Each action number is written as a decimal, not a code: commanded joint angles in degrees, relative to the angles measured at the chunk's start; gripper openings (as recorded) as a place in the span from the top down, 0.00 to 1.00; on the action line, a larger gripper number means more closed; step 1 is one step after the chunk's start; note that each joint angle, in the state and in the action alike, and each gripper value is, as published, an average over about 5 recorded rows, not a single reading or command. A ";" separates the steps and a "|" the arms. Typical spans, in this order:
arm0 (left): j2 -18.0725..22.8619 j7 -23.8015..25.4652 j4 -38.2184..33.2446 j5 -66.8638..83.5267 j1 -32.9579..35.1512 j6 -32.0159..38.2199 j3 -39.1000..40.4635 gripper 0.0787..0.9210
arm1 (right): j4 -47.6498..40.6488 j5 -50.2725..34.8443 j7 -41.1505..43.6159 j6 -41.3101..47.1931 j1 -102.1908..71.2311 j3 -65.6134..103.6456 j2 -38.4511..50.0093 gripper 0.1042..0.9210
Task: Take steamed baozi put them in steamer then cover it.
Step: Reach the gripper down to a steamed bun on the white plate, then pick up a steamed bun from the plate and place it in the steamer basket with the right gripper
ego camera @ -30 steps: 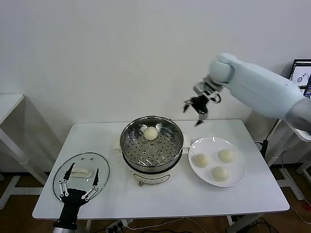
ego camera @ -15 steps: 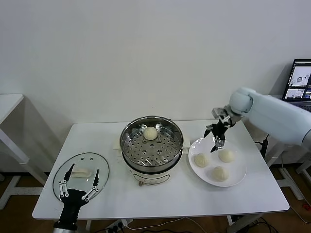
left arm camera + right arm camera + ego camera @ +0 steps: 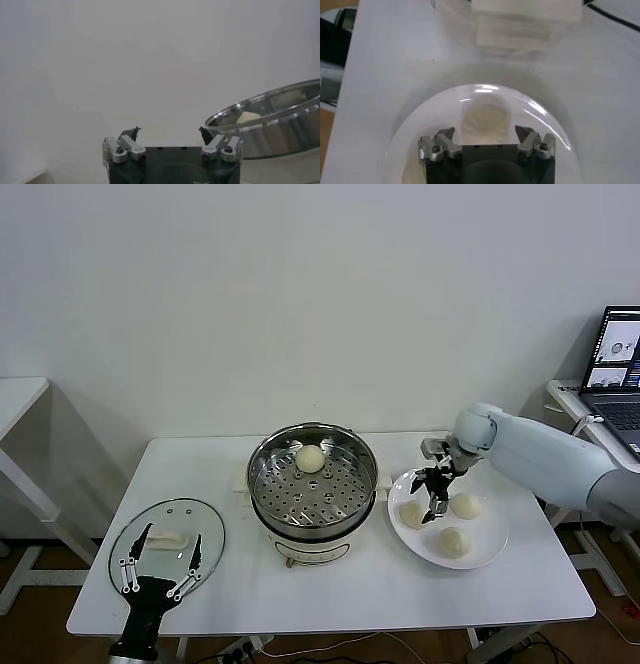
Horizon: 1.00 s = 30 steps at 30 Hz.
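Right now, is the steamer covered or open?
Open. The steamer has no lid on it; one baozi shows on the perforated tray. The cover lies flat on the table, to the robot's left.

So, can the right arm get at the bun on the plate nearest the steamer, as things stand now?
Probably yes. The right gripper hangs open right over the plate, beside that bun, and nothing covers the bun or stands between them.

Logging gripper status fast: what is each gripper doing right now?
Left gripper: open, empty, parked over the cover.
Right gripper: open, empty, over a baozi on the plate.
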<state>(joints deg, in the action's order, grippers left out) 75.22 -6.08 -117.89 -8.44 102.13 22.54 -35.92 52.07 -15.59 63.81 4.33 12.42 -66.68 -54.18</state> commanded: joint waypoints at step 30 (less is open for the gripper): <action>0.07 -0.17 -0.74 -0.02 -0.60 -0.53 0.36 0.12 | 6.85 -1.74 16.18 -2.35 26.42 -4.07 -0.36 0.33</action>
<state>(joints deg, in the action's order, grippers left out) 75.28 -6.25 -118.45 -8.39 101.62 22.15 -35.74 55.24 -12.84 70.68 2.60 22.87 -67.19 -54.12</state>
